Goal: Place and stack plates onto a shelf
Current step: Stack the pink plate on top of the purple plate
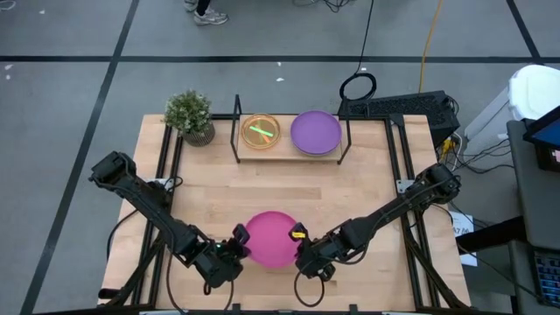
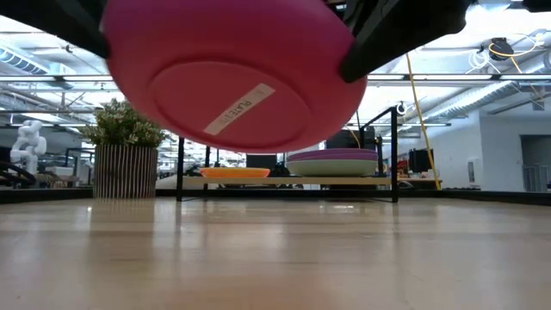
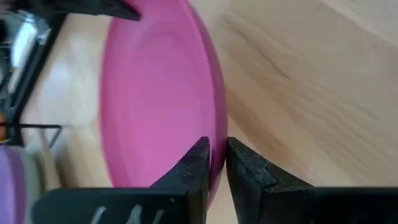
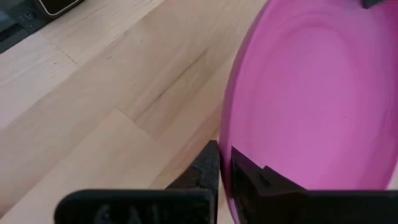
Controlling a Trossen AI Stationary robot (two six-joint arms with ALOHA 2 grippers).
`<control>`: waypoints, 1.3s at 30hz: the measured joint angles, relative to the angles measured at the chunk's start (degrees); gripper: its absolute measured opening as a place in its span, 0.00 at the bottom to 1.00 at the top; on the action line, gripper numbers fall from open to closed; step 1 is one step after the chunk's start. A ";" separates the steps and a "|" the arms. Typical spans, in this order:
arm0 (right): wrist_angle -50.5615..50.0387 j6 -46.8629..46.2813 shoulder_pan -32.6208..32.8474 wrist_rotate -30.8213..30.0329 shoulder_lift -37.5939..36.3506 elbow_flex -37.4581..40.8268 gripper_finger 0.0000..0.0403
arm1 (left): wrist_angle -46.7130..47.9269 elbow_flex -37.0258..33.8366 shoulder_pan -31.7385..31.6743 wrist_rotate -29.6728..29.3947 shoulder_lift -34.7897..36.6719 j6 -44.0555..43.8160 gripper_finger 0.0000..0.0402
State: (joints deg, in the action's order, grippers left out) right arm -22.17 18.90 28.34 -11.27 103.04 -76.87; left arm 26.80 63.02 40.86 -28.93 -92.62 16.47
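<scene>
A large magenta plate (image 1: 269, 238) hangs in the air near the table's near edge, held between both grippers. My left gripper (image 1: 240, 247) is shut on its left rim and my right gripper (image 1: 301, 248) on its right rim. In the low view the magenta plate (image 2: 232, 73) shows its underside with a label, well above the tabletop. The shelf (image 1: 289, 154) stands at the far side. It carries a small orange plate with a lime-green stick in it (image 1: 260, 131) and a purple plate (image 1: 315, 131) topping a stack (image 2: 332, 163). My left gripper (image 3: 217, 144) pinches the magenta plate's left rim (image 3: 219, 124) between its two fingers, one above the plate and one beneath it. It comes in angled down from the table's left. The plate is lifted clear of the table. My right gripper (image 4: 224, 149) pinches the opposite, right rim (image 4: 227, 127) between its two fingers, one on the inner face and one on the underside. It comes in angled steeply down from the table's right. The plate is carried roughly level, slightly tilted, between the two holds.
A potted plant (image 1: 191, 115) stands at the far left corner beside the shelf. Bare wood (image 1: 289, 188) lies between the held plate and the shelf. A keyboard and cables (image 1: 398, 107) sit beyond the far right edge.
</scene>
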 joint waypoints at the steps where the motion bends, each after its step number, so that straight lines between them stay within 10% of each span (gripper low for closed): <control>1: -0.01 -0.16 0.00 0.02 0.00 0.01 0.02 | -0.29 0.00 0.00 -0.92 0.00 0.00 0.14; 17: -1.40 -3.48 -0.24 -3.95 -0.04 -0.08 0.01 | -9.68 0.11 -0.24 -13.08 0.04 -3.89 0.58; 39: -16.37 -6.94 -6.56 -6.91 -7.58 -2.57 0.01 | -14.76 0.07 3.04 -28.82 7.05 -16.13 0.61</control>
State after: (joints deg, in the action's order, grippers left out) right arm -38.55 11.96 21.78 -18.18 95.46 -79.44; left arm 12.04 63.09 43.91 -57.75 -85.57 0.34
